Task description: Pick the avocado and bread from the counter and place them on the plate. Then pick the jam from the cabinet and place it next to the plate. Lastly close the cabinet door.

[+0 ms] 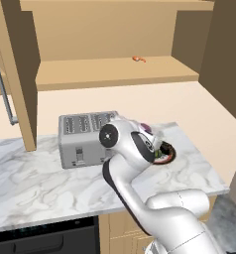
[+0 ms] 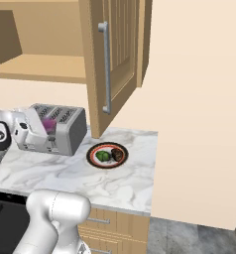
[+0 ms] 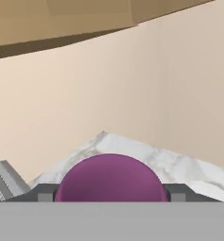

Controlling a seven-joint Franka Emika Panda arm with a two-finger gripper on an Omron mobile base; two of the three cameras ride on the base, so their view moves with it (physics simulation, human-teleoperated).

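Marble counter; tan cabinet open above; plate beside toaster.

White arm bent low, tool level, fingers clamped either side of purple jar.

The toaster takes up the back of the counter left of the plate, which sits just beside it. The open cabinet door is up at cabinet height, leaving the space above the plate clear. Bare marble lies in front of and right of the plate. The cabinet shelf holds 1 tiny orange item.
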